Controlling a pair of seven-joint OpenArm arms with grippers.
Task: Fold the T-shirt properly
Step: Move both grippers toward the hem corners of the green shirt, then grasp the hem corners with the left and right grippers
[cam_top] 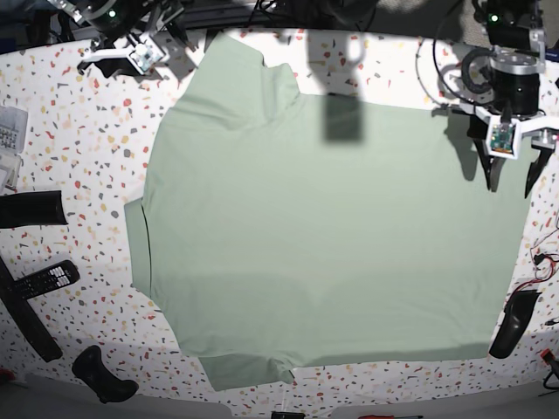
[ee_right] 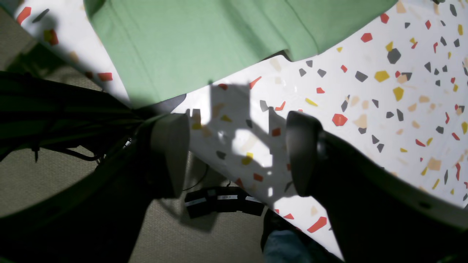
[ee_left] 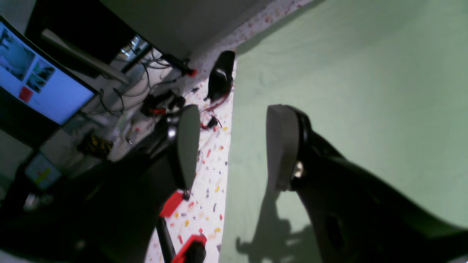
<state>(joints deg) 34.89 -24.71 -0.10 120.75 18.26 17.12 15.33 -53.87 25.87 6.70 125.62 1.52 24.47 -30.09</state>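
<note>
I am looking first at my left gripper (ee_left: 234, 146): its two pads are standing apart with nothing between them, and the straight side edge of the T-shirt (cam_top: 323, 236) is running lengthwise right through the gap below, one finger over cloth and the other over bare table (ee_left: 208, 204). My right gripper (ee_right: 237, 153) is likewise spread wide and empty, hanging over the speckled tabletop near its corner, with a sleeve and the shirt's edge lying just ahead of the fingertips rather than under them. In the base view the shirt is lying flat and spread, filling most of the table, its long axis running across the picture from the sleeves on the side of my right arm to the hem on the side of my left arm. I am judging the left arm the nearer one, since it is already straddling the edge; it needs mostly to drop, while the right must reach forward onto the cloth. A black computer mouse (cam_top: 511, 323) is sitting just beside the hem corner, something I am keeping clear of.
</note>
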